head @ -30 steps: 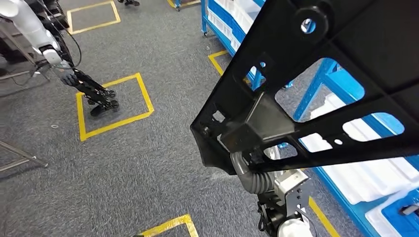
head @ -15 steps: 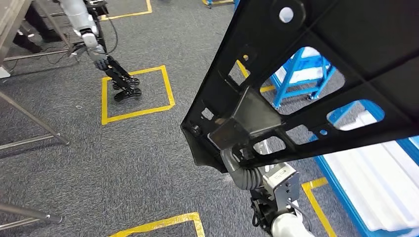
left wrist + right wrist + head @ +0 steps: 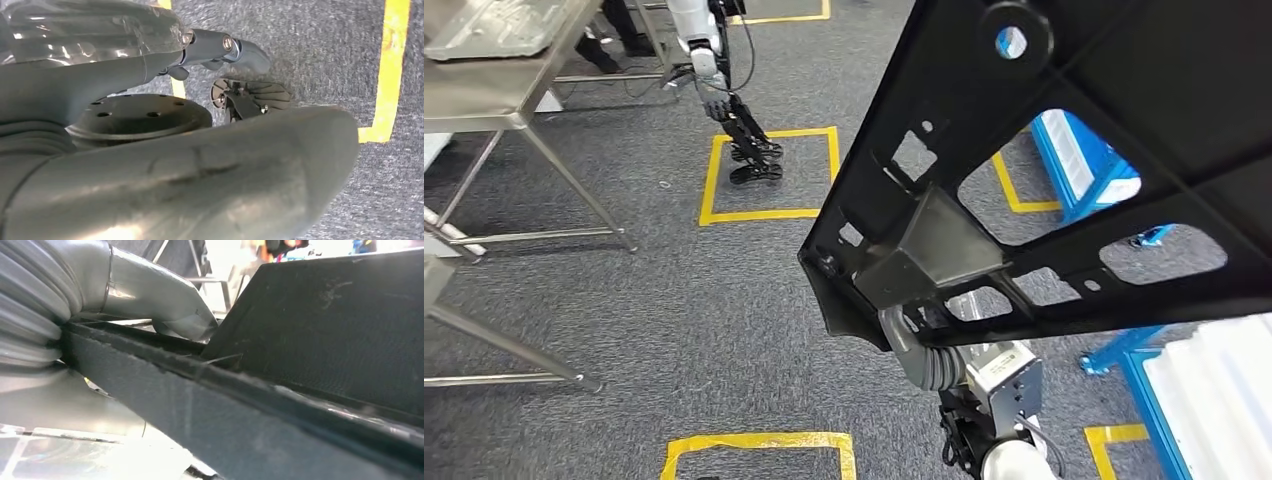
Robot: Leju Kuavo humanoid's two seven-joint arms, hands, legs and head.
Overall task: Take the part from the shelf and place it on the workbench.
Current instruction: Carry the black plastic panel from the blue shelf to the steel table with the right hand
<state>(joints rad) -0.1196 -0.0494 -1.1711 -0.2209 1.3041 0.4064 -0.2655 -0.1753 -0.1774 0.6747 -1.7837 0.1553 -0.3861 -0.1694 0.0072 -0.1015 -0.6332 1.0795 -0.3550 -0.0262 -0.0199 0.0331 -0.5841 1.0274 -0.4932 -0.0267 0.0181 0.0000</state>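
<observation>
The part (image 3: 1064, 150) is a large black plastic panel with several cut-outs, filling the upper right of the head view. My right hand (image 3: 921, 355) grips its lower edge from beneath, mostly hidden behind the panel. In the right wrist view the grey thumb (image 3: 165, 300) presses on the part's rim (image 3: 325, 340). The steel workbench (image 3: 494, 60) stands at the upper left, well apart from the part. My left hand (image 3: 175, 165) hangs above the carpet with its fingers stretched out and nothing in it.
Another robot (image 3: 714, 60) stands in a yellow taped square (image 3: 769, 175) beside the workbench. Steel table legs (image 3: 504, 345) cross the left side. A blue shelf (image 3: 1084, 170) and white trays (image 3: 1224, 390) lie at the right. Grey carpet stretches between.
The camera has turned, so the whole floor slid to the right. The workbench has come into view at the upper left. The part stays in my right hand.
</observation>
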